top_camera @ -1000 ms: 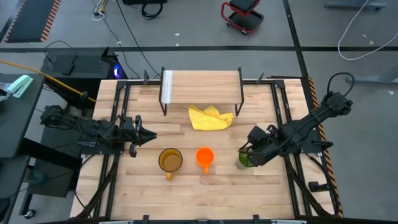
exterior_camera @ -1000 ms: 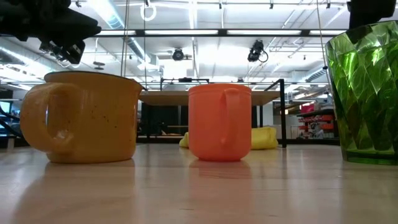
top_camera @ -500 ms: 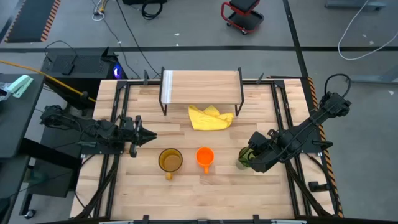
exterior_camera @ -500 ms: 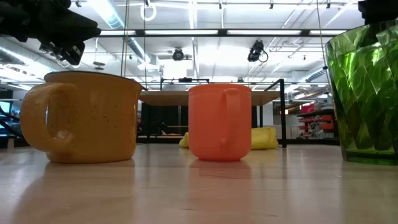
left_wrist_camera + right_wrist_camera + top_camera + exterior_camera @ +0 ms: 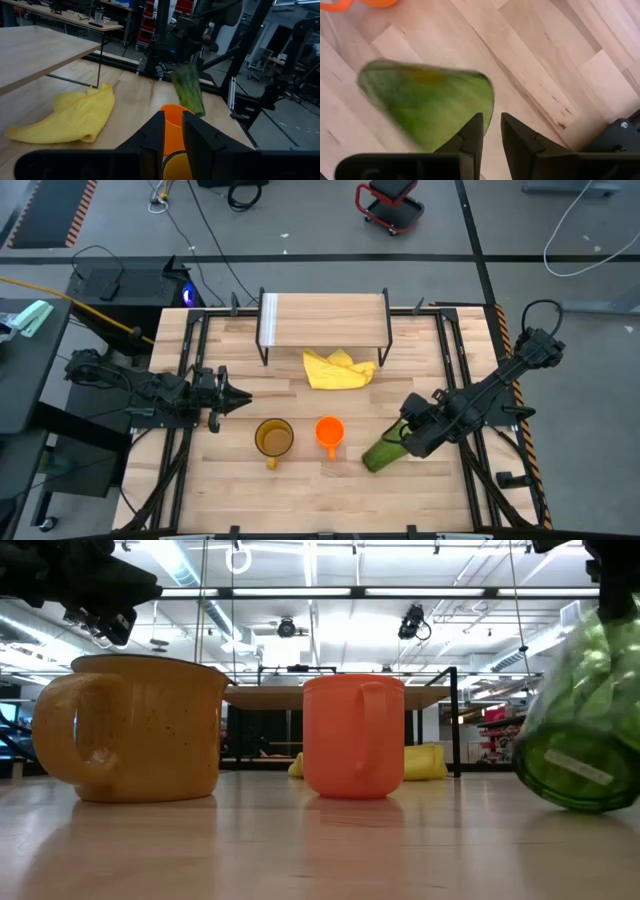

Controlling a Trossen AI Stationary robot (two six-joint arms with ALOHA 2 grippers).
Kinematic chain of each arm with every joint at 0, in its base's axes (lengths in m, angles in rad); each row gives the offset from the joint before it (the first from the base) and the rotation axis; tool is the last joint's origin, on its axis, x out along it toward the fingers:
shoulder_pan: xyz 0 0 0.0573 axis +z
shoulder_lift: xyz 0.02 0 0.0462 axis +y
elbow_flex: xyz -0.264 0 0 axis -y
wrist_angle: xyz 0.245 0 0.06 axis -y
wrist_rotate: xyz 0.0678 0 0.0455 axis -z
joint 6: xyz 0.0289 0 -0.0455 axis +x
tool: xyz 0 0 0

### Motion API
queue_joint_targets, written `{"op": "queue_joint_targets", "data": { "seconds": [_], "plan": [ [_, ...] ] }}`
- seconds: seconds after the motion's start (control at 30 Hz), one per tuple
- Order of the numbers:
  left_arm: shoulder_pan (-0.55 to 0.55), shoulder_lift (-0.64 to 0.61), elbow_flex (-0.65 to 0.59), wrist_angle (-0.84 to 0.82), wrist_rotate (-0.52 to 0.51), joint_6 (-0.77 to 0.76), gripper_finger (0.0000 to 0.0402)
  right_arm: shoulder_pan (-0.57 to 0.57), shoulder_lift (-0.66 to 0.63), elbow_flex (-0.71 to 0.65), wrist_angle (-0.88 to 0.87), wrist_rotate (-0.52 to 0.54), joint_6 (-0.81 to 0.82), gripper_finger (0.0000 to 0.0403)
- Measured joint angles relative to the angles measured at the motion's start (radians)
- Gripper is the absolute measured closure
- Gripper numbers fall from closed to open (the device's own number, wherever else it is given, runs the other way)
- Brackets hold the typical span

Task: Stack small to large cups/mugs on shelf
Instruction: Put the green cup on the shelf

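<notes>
The green tumbler (image 5: pixel 380 452) is tilted over at the table's right, blurred in the right wrist view (image 5: pixel 427 105) and the low view (image 5: pixel 580 730). My right gripper (image 5: pixel 492 125) slants down at its raised end, fingers a narrow gap apart with the tumbler's edge showing between them. The orange mug (image 5: pixel 329 431) and the amber mug (image 5: pixel 273 438) stand upright on their bases to its left. The shelf (image 5: pixel 323 318) stands at the far middle. My left gripper (image 5: pixel 245 395) waits level at the left, above the table and left of the amber mug, its fingers (image 5: pixel 150 140) also a narrow gap apart. My right gripper comes from above, slanting, at the tumbler's raised rim end (image 5: pixel 398 440). Its own body hides that spot in the high view and the wrist view is blurred, so I cannot tell whether a finger touches the tumbler. The tumbler is tilted, with its base edge (image 5: pixel 565 802) on the table.
A crumpled yellow cloth (image 5: pixel 338 368) lies in front of the shelf, reaching under its near edge. Black metal rails (image 5: pixel 185 380) run along both sides of the table. There is bare wood near the front edge, in front of the mugs.
My right gripper has sunk a little over the green tumbler. The tumbler, upright a moment ago, has tipped: its base has swung toward the orange mug and the near edge, while its rim end stays under the gripper.
</notes>
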Motion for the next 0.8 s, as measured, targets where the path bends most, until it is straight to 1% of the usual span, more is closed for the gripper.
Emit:
{"op": "queue_joint_targets", "data": {
  "seconds": [0.2,0.47,0.8],
  "plan": [
    [0.0,0.0,0.0,0.0,-0.001,0.0,0.0335,0.0,0.001,0.0,0.023,0.005,-0.035,0.0327],
    [0.0,0.0,0.0,0.001,-0.003,0.001,0.0327,-0.001,-0.01,0.0,-0.003,0.138,-0.059,0.0328],
    [0.001,0.0,0.0,0.002,-0.003,0.027,0.0333,0.0,-0.071,0.001,-0.007,0.253,-0.054,0.0328]
  ]
}}
